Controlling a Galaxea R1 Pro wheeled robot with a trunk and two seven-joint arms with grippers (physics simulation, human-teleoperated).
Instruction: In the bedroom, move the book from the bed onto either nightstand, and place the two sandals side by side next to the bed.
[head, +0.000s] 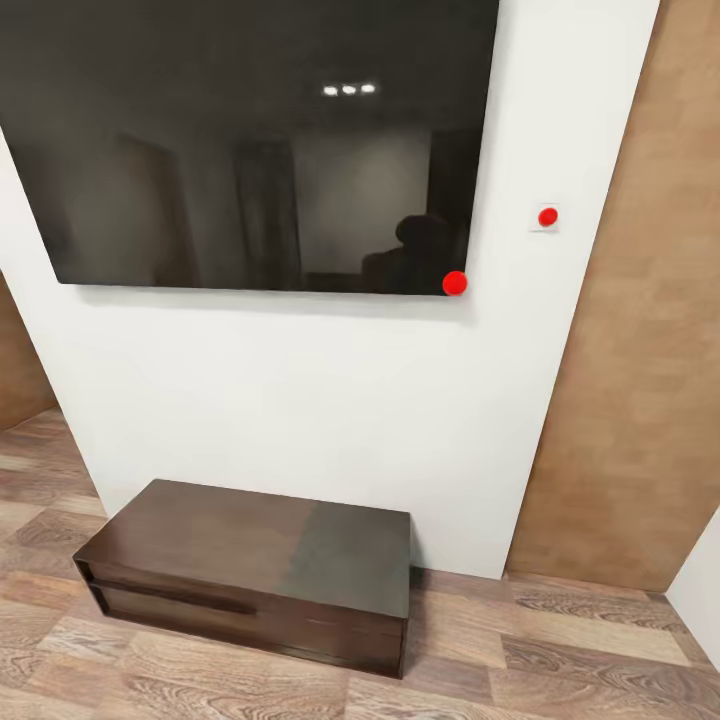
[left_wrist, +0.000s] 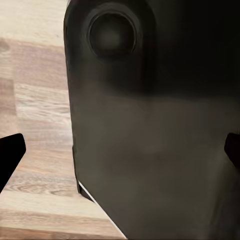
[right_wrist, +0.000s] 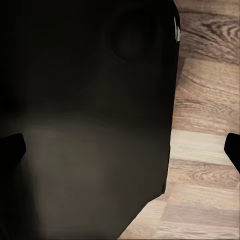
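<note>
One large black screen (head: 250, 140) hangs on a white wall (head: 300, 400) and takes up the upper part of the head view. Its glossy face reflects three small ceiling lights and a dim room. Two red dots show: one at the screen's lower right corner (head: 455, 283), one on a small white wall plate (head: 547, 217) just to the right of the screen.

Below the screen, one long low dark-brown bench (head: 250, 570) stands on the wood-plank floor (head: 560, 660), its back edge against the wall. Bare floor lies in front of it and on both sides. To the right of the white wall a brown panel (head: 640, 350) runs up from the floor, and a sliver of another white surface shows at the far right edge.

In the left wrist view, the left gripper (left_wrist: 120, 155) shows two dark fingertips at opposite edges of the picture, spread wide with nothing between them. A big dark rounded body (left_wrist: 150, 140) of the robot sits behind them, over plank floor.

In the right wrist view, the right gripper (right_wrist: 122, 147) is likewise spread wide and empty, its two tips at opposite edges, with a dark robot body (right_wrist: 90, 120) and floor beyond.
</note>
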